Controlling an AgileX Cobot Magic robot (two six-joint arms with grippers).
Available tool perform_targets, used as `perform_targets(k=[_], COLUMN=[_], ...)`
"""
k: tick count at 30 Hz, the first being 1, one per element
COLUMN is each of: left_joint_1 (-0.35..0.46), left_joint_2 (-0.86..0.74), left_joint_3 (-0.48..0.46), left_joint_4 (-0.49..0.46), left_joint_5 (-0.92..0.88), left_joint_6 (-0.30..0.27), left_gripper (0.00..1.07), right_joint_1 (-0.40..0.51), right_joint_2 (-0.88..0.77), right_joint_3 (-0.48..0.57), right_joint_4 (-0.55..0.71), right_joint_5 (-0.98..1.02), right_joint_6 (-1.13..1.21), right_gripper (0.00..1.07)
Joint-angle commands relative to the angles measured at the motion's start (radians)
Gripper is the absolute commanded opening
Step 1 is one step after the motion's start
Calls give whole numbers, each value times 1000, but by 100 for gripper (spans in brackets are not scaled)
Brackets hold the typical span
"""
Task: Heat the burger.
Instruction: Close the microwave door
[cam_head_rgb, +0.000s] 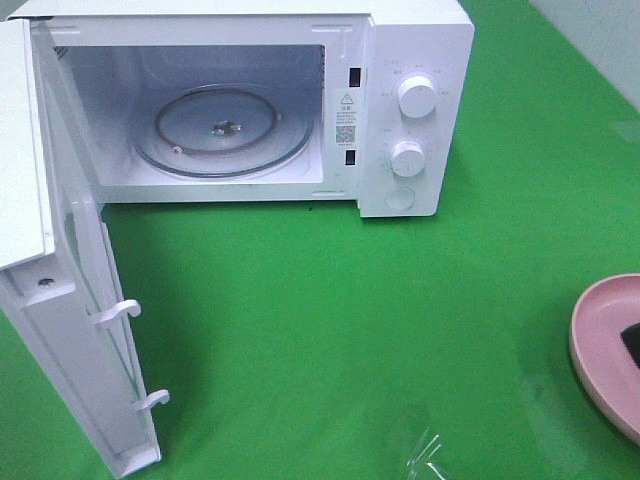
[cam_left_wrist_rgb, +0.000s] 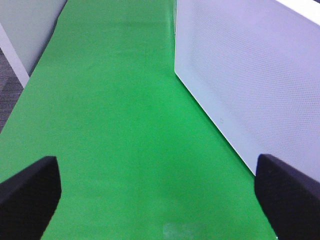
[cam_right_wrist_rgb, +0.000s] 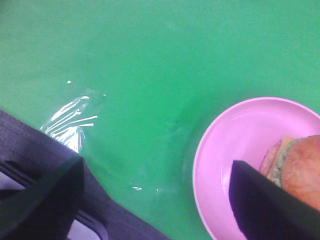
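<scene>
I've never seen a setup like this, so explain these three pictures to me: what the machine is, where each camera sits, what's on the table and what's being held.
This is a robot with two arms, each ending in a pincer. One picture looks down from a high camera onto a green table with a white microwave, its door swung open and its glass turntable bare. The other two come from cameras on the wrists. The left pincer is open over bare green beside the microwave's side wall. The right pincer is open over the table, near a pink plate carrying the burger. Some clear plastic film lies nearby. Neither pincer holds anything.
</scene>
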Motion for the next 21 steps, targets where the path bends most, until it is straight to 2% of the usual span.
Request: perform_targets(k=[1,11,12,13,15,18,20,21], left_joint_1=[5,5,5,5,5,5,5,5], left_joint_2=[-22,-22,-22,-22,-22,-22,-22,-22], left_joint_3=[1,1,1,1,1,1,1,1], left_joint_4=[-2,-2,-2,-2,-2,-2,-2,-2], left_joint_5=[-15,-15,-15,-15,-15,-15,-15,-15], left_joint_6=[-2,-2,-2,-2,-2,-2,-2,-2], left_gripper=[98,98,98,98,98,98,98,98], right_joint_1=[-6,-26,-67,-67,-194,-221,-349,-349], right_joint_2=[-87,-165,-186,-186,-255,-272,-366,-366], right_joint_3=[4,99,118,118,116,116,116,116], right_joint_4=[-2,63,78,78,78,80,91,91], right_joint_5=[60,77,79,79,75,73,65,65], right_joint_6=[7,38,37,37,9,-7,-71,-71], right_gripper=[76,76,76,76,76,76,76,76])
